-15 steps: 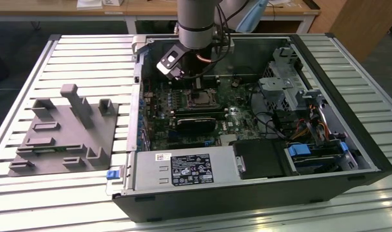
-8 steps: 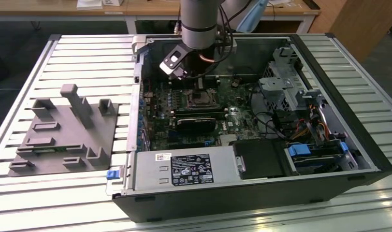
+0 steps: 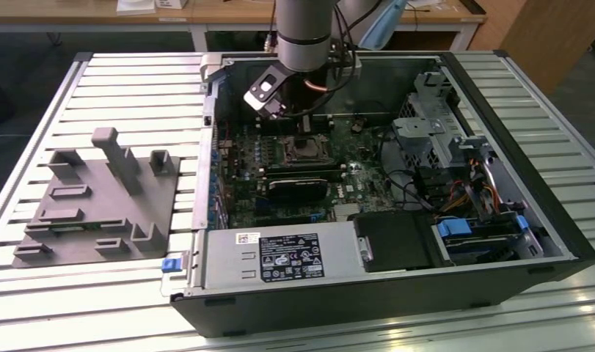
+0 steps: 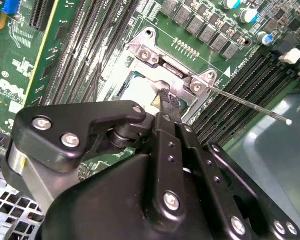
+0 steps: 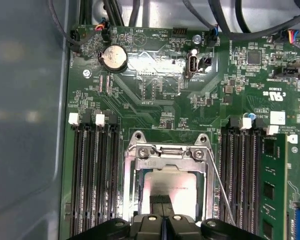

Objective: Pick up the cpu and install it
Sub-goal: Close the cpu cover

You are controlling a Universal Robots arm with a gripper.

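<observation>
The cpu (image 5: 179,184) lies flat inside the motherboard socket (image 5: 167,151), its silver-grey top showing through the metal frame; the second wrist view shows the cpu (image 4: 135,93) as a pale patch. My gripper (image 5: 161,200) hangs straight over the cpu's near edge, fingers pressed together with nothing between them. The tip of my gripper (image 4: 168,101) sits at or just above the chip; I cannot tell if it touches. The socket's thin lever rod (image 4: 250,106) sticks out loose to one side. In the exterior view my gripper (image 3: 299,123) reaches down into the open computer case above the socket (image 3: 302,150).
Memory slots (image 5: 95,165) flank the socket on both sides. The case (image 3: 376,293) holds a power supply (image 3: 277,258), a black card (image 3: 297,189), drive cages and cables (image 3: 444,191). A grey fixture plate (image 3: 92,198) with upright posts lies at the exterior view's left.
</observation>
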